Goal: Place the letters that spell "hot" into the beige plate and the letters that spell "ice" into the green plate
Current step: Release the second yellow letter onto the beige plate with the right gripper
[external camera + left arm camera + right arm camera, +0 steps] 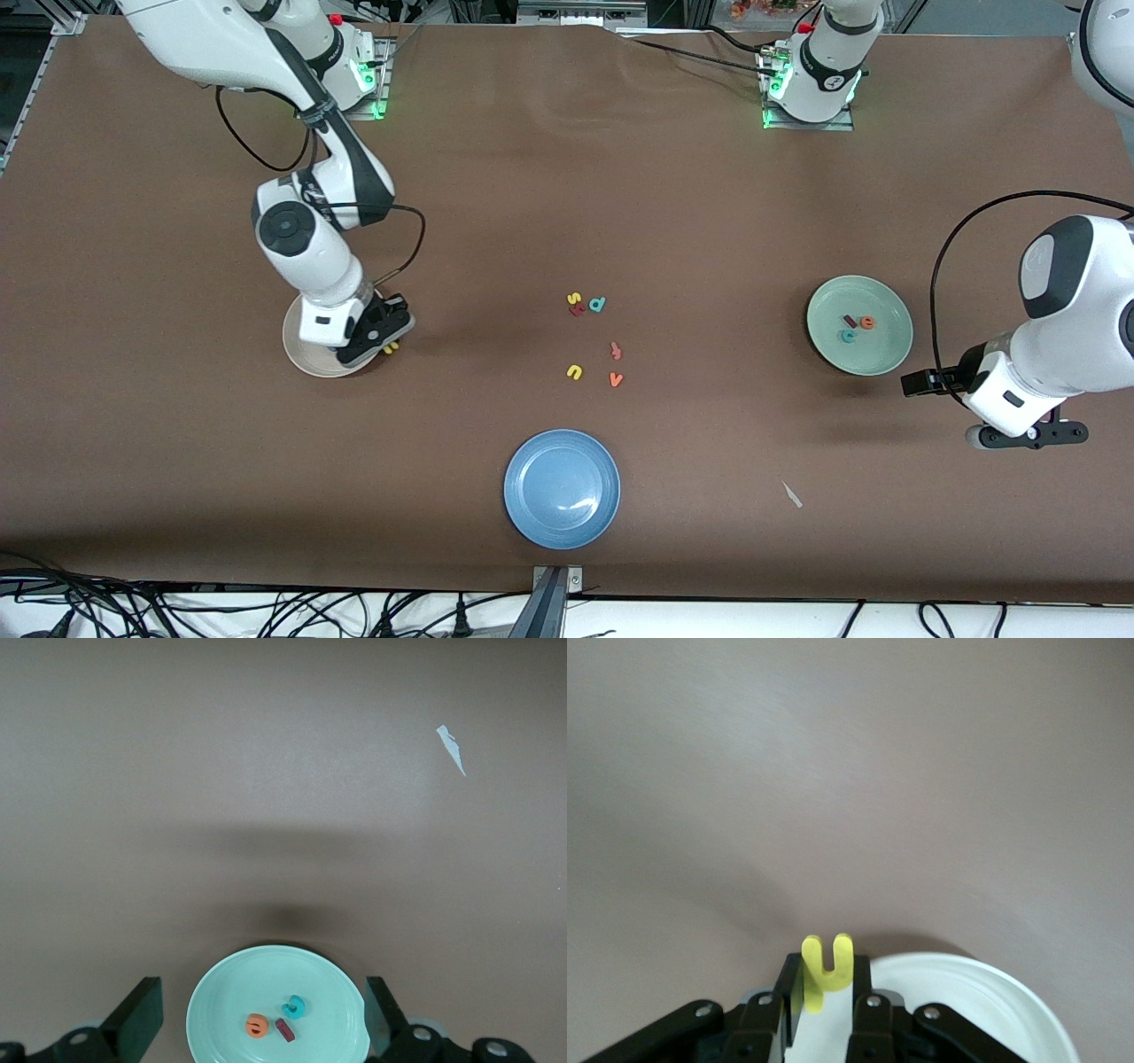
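My right gripper hangs over the rim of the beige plate, shut on a yellow h that sticks out past its fingertips. The right arm hides most of that plate's inside, which looks white in the right wrist view. In the green plate lie a dark red i, an orange e and a teal c. My left gripper waits up in the air beside the green plate, open, with nothing between its fingers.
Loose letters lie mid-table: a yellow s, a teal d, a red letter, a salmon t-like one, a yellow u and an orange v. A blue plate sits near the front edge, a paper scrap beside it.
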### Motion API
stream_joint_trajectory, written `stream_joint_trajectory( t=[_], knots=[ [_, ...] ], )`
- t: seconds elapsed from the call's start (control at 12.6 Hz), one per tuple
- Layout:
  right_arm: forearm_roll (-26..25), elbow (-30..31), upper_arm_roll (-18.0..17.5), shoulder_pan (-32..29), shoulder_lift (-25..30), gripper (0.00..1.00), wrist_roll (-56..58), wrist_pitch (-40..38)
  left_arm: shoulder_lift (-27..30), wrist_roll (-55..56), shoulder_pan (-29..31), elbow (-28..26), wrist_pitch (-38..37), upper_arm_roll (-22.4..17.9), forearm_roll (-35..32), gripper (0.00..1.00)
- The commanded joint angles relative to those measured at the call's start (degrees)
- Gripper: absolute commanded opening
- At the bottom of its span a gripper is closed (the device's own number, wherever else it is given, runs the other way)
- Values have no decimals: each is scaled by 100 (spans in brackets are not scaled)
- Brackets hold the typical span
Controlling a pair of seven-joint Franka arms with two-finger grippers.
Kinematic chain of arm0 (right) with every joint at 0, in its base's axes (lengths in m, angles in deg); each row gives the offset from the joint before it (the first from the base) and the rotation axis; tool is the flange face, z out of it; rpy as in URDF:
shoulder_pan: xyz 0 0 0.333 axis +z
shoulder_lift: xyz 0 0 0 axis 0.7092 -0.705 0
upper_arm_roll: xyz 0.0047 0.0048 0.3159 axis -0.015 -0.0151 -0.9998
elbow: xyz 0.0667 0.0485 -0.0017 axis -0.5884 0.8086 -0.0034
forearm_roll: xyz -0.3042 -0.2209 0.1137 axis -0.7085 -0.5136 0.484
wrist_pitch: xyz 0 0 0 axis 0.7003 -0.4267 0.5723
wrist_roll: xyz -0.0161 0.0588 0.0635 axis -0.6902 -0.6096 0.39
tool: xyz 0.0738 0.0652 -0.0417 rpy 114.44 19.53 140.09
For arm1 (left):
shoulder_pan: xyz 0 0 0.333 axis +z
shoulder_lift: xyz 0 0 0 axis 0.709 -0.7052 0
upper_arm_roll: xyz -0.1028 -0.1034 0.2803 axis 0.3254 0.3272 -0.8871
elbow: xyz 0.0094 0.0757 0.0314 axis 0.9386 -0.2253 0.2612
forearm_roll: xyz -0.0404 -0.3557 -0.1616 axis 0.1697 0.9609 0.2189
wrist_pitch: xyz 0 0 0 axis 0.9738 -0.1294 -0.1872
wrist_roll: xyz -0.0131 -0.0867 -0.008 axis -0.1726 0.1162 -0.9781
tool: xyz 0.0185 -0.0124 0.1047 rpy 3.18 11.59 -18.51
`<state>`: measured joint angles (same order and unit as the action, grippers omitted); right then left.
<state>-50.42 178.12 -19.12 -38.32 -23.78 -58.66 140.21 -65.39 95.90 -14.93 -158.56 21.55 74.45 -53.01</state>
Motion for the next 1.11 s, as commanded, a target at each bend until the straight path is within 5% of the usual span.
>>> stream_joint_trajectory(
  t=[0.0, 0.16, 0.32, 1.03],
  knots=[
    [82, 67, -56, -420, 127, 21, 425, -208, 37, -102, -52, 79, -107, -60, 102, 100],
    [205, 120, -56, -492, 162, 33, 426, -410, 37, -93, -52, 79, -107, -60, 111, 100],
    [581, 208, -47, -492, 223, 81, 374, -472, 37, -93, -52, 79, -107, -60, 119, 100],
    [1181, -230, 102, -474, 1058, 86, -276, -2235, 37, -111, -52, 79, -107, -60, 111, 100]
  ],
)
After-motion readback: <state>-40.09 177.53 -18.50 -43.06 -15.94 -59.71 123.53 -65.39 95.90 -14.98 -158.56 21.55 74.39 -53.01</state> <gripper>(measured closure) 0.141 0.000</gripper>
